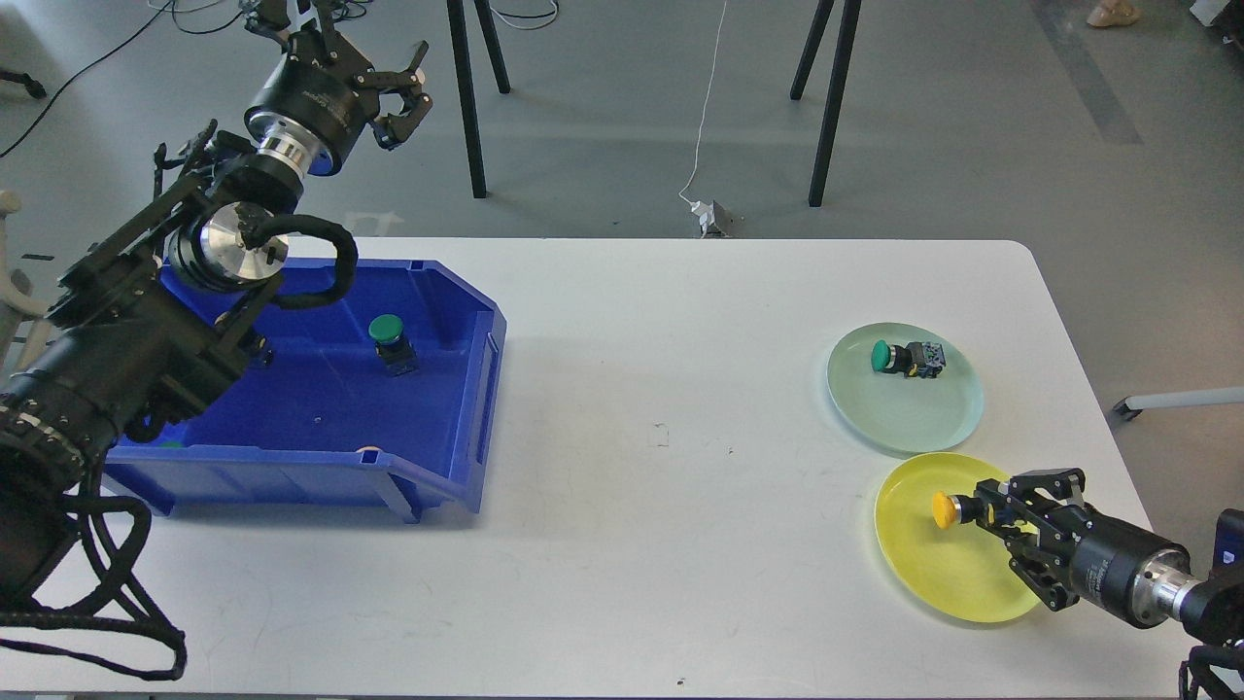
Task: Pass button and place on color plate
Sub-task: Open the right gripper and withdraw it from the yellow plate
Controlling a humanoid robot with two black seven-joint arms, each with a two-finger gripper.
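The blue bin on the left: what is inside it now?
Inside the blue bin, one green button stands near the back. The left arm covers the bin's left part, so more buttons may be hidden there. The left gripper hangs above, open and empty.

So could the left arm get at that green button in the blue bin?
Probably yes. The green button sits uncovered in the open-topped bin, and the left gripper is open, raised behind it with nothing between.

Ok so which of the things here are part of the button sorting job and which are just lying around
Part of the job:
- yellow button, held by the right gripper over the yellow plate
- green button lying on the green plate
- green button in the blue bin
- blue bin
- left gripper, open and raised

Just lying about:
- white cable and plug on the floor
- black stand legs
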